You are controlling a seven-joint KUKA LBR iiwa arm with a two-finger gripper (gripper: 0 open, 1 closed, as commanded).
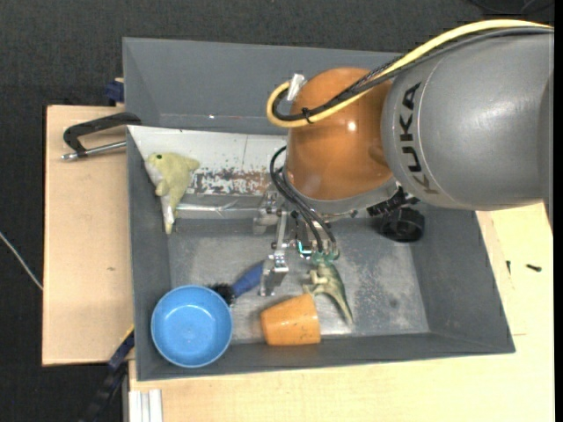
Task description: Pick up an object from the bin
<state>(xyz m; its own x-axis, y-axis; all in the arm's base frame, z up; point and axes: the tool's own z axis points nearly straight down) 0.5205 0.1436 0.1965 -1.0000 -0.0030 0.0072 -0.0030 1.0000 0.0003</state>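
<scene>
My gripper [299, 269] hangs low over the front middle of the bin, below the orange wrist cover. Its two metal fingers [278, 266] stand apart, open, and I see nothing between them. Just in front of the fingertips an orange cup [290, 322] lies on its side against the front wall. A greenish, pointed thing [335, 294] lies beside the right finger, touching the cup's right end. To the left of the left finger lies a small tool with a blue handle and dark tip [239, 285].
A blue bowl [191, 325] stands upright in the front left corner. A pale yellow soft toy [172, 180] leans in the back left corner. A black round thing [400, 222] lies at the right, partly under the arm.
</scene>
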